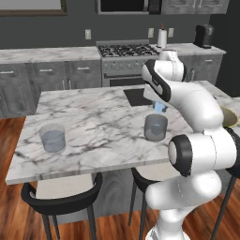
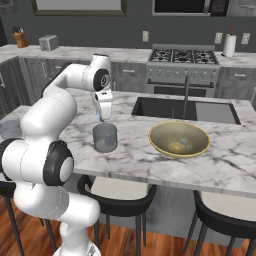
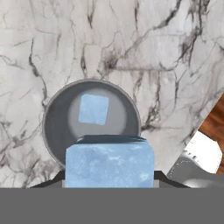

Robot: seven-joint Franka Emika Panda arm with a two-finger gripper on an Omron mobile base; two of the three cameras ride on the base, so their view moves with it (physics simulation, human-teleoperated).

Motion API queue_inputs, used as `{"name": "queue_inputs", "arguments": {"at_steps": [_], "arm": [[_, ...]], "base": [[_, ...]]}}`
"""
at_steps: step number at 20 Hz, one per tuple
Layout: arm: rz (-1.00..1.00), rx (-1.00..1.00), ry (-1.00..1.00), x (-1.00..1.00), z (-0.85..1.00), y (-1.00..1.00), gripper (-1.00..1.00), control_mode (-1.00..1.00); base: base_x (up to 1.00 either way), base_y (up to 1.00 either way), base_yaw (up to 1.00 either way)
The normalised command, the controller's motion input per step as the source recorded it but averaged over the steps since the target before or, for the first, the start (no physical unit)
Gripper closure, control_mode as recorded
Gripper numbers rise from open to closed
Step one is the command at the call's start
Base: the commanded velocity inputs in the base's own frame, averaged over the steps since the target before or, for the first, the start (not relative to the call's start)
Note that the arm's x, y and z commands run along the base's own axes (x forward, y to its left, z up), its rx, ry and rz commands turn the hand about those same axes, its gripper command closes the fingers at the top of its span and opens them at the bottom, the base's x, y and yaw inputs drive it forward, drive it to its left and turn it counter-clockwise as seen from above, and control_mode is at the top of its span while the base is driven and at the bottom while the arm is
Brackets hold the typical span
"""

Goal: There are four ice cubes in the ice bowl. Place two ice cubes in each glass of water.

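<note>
My gripper [image 3: 109, 178] is shut on a pale-blue ice cube [image 3: 109, 164] and hangs straight over the near glass of water [image 3: 56, 127]. Another ice cube [image 3: 93, 109] lies inside that glass. From the base, the gripper [image 1: 160, 109] holds the cube [image 1: 161, 107] just above this glass [image 1: 155, 127]. The other glass of water [image 1: 52, 137] stands far left on the marble island. In the right base view the gripper [image 2: 102, 118] is above the glass [image 2: 105, 137], and the yellowish ice bowl [image 2: 179, 139] sits to its right. What lies in the bowl is too faint to tell.
A sink [image 2: 165, 107] with a tall faucet [image 2: 186, 95] is set into the island behind the bowl. Black stools [image 1: 61, 197] stand under the island's front edge. The stove [image 1: 126, 50] and back counter are far behind.
</note>
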Motion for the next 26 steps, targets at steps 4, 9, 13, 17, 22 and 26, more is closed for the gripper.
{"name": "queue_inputs", "arguments": {"at_steps": [4,9,13,17,22,26], "arm": [[0.00,0.00,0.00,0.22,-0.01,0.00,1.00,-1.00],[0.00,0.00,0.00,0.07,-0.04,0.00,1.00,-1.00],[0.00,0.00,-0.01,0.01,-0.04,0.00,1.00,-1.00],[0.00,-0.01,-0.04,0.00,-0.12,0.01,1.00,-1.00],[0.00,-0.03,-0.07,0.00,-0.30,0.00,1.00,-1.00],[0.00,-0.05,-0.09,0.00,-0.29,0.00,1.00,-1.00]], "base": [[0.00,0.00,0.00],[0.00,0.00,0.00],[0.00,0.00,0.00],[0.00,0.00,0.00],[0.00,0.00,0.00],[0.00,0.00,0.00]]}}
